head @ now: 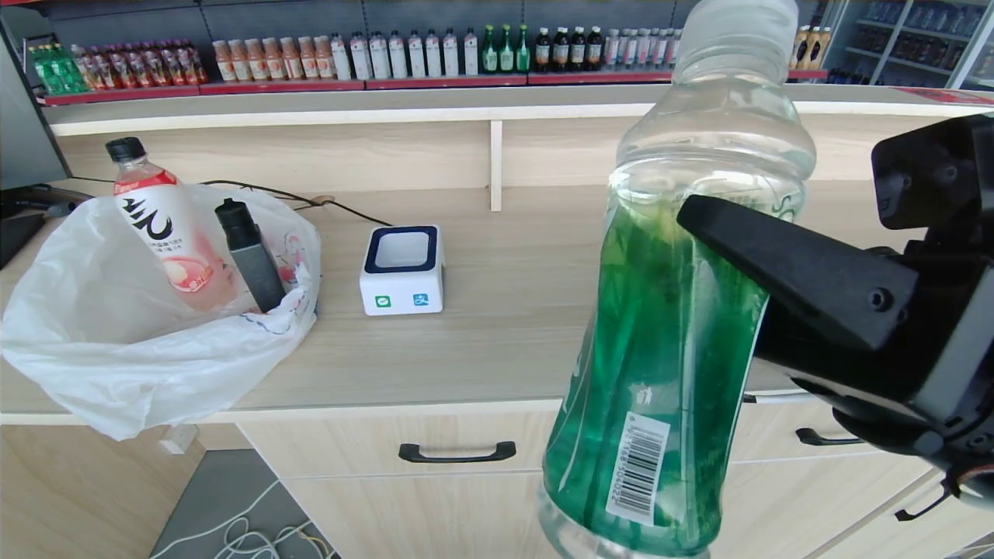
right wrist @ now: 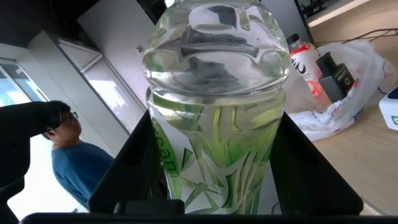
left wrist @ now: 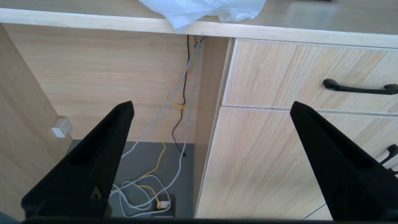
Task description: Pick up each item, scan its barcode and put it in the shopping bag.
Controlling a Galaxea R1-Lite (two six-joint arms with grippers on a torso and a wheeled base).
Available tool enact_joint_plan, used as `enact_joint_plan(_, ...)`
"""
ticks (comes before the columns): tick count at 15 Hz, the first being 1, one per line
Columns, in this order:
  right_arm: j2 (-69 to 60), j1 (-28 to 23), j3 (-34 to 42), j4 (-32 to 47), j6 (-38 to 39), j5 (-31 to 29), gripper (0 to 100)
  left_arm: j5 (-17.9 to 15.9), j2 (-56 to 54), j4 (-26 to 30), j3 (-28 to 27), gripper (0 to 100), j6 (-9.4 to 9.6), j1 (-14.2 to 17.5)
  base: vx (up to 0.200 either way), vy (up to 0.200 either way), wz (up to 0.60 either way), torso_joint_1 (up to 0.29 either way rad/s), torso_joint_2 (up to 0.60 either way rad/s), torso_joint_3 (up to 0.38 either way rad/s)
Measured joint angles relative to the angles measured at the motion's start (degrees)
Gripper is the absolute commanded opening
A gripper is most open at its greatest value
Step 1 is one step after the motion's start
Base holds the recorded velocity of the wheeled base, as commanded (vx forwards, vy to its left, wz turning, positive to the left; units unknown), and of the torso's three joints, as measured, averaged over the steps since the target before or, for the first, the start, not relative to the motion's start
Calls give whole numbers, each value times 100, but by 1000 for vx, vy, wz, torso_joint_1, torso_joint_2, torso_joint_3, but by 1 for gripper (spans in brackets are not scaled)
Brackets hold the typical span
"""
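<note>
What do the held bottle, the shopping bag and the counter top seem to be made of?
The bottle looks like clear glossy plastic: the background shows through above its green label. The shopping bag seems thin whitish plastic film, crumpled and half see-through. The counter top shows pale matt wood grain, perhaps laminate.
</note>
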Motion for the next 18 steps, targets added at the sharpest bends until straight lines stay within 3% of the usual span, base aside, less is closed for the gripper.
enact_joint_plan(6,166,-374,108,0,-1290,-233,0,2,0,0,0,100,0,0,0,0,0,0,0,0)
enact_joint_plan(11,227,-524,469,5,-2632,-808,0,2,0,0,0,100,0,0,0,0,0,0,0,0)
enact_joint_plan(15,301,-617,697,2,-3507,-1642,0,5,0,0,0,100,0,0,0,0,0,0,0,0)
enact_joint_plan(18,378,-658,640,0,-4041,-2814,0,2,0,0,0,100,0,0,0,0,0,0,0,0)
